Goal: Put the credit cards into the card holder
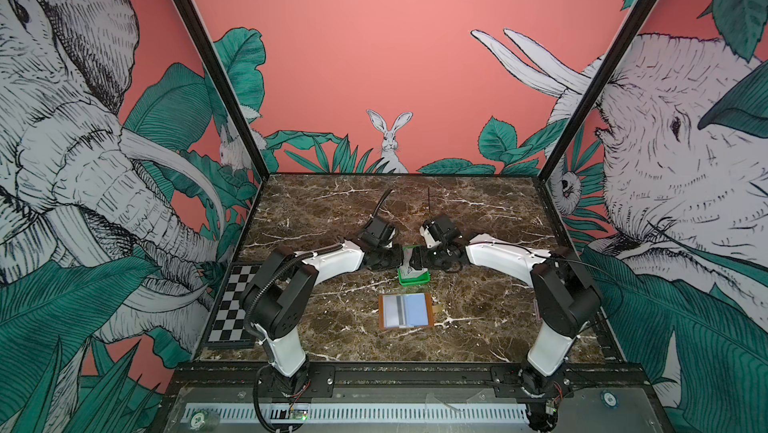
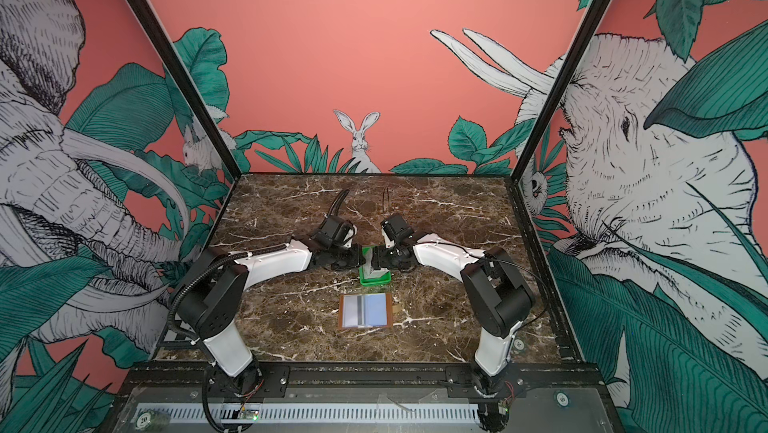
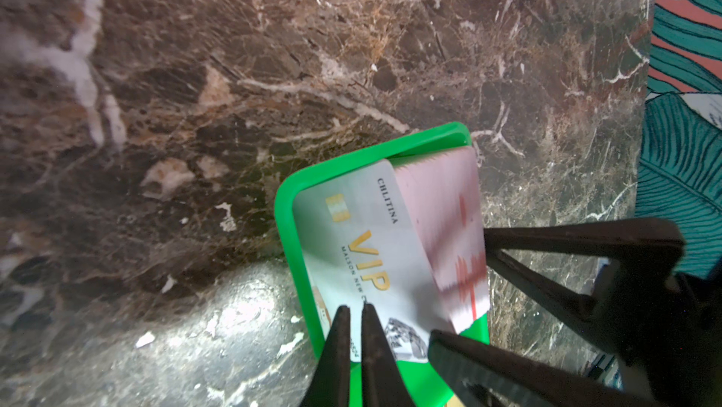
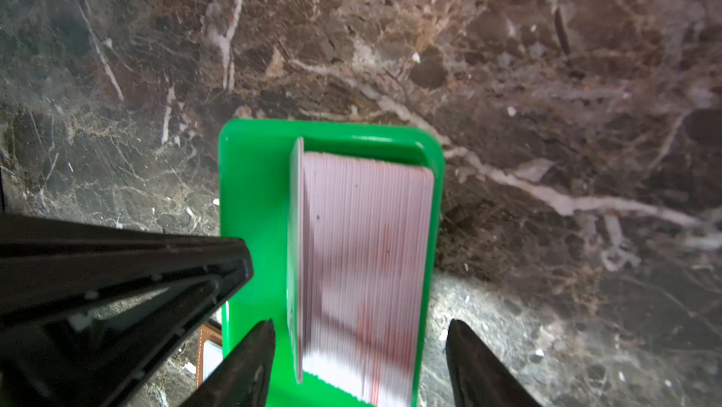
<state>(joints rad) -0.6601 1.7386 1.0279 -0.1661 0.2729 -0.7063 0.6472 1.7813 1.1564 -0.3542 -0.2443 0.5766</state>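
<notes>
A slotted white duct (image 1: 353,413) and a black rail (image 1: 415,373) run along the near edge in both top views. Behind them lies the brown marble bench (image 1: 332,210), walled on three sides by salmon wallpaper (image 1: 395,36) with elephants, leaves and a rabbit. A checkerboard (image 1: 232,306) lies at the bench's left edge. Mid-bench sits a green tray (image 1: 413,283); the left pincer (image 1: 401,262) and right pincer (image 1: 420,261) meet over it, hiding most of its load. The card holder (image 1: 405,311) lies open and flat just nearer than the tray, apart from both pincers, with a grey band down the middle and nothing in its clear sleeves.

In the left wrist view the left pincer's fingers (image 3: 340,346) are closed together on nothing. Their tips lie across the face of a VIP card (image 3: 371,237) that leans off the stack of credit cards (image 3: 445,221) standing in the tray.

In the right wrist view the right pincer's fingers (image 4: 250,358) stand wide apart, straddling stack and leaning card, gripping neither.
</notes>
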